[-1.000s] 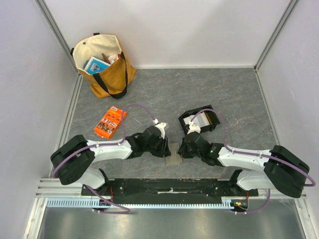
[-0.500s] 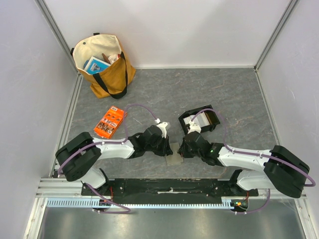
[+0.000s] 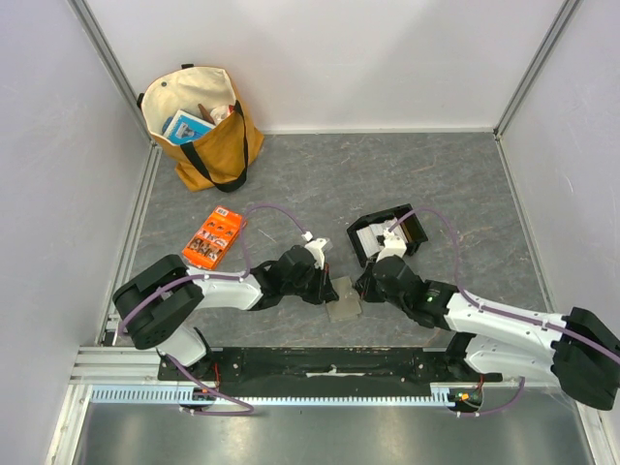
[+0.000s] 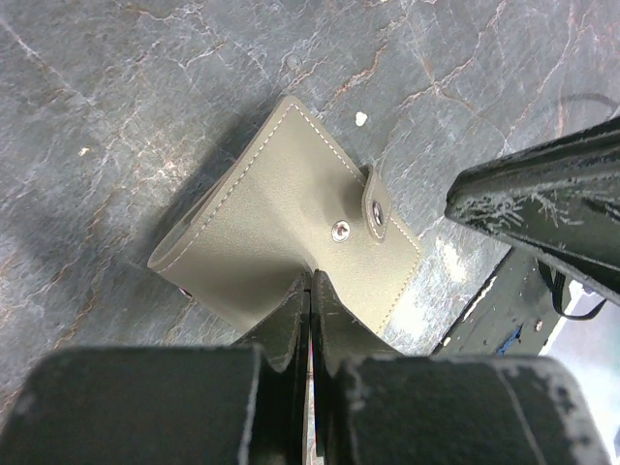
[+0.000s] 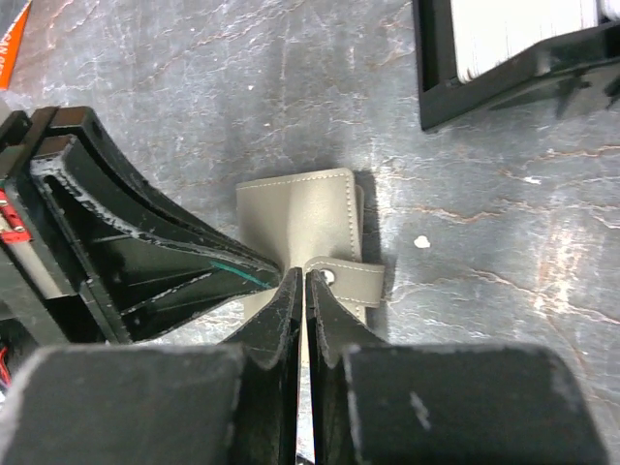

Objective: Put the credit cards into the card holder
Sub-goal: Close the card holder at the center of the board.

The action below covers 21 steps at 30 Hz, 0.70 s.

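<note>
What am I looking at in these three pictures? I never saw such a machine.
Two robot arms, left and right, stand at the near edge of the table. The wide picture comes from a camera above; the other two from a camera on each wrist. On the table are an orange packet, a tote bag and a black tray with white cards. Between the arms is the olive card holder. The left pincer is shut, with its tips on top of the holder. The right pincer is shut in the air, clear of the snap strap.
</note>
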Each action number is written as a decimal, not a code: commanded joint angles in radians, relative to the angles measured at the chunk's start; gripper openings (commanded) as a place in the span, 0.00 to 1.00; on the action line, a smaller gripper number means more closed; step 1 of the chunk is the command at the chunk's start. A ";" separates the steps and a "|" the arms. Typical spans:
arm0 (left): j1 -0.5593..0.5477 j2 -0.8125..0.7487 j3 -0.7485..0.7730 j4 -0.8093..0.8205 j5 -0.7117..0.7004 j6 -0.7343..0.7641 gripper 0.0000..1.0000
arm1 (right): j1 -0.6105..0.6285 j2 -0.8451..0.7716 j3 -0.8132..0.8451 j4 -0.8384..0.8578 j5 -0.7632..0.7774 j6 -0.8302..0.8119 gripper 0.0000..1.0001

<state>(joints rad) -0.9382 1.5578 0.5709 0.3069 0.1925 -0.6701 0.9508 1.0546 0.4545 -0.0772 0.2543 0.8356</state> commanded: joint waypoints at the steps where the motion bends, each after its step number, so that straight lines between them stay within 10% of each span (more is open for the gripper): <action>1: -0.010 0.035 -0.039 -0.101 -0.019 0.009 0.02 | -0.006 -0.002 0.007 -0.076 0.074 -0.004 0.08; 21: -0.010 -0.008 -0.034 -0.163 -0.005 0.035 0.02 | -0.010 0.133 0.024 -0.010 0.023 -0.024 0.06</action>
<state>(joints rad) -0.9382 1.5440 0.5694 0.2848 0.1928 -0.6693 0.9447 1.1797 0.4545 -0.1246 0.2829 0.8284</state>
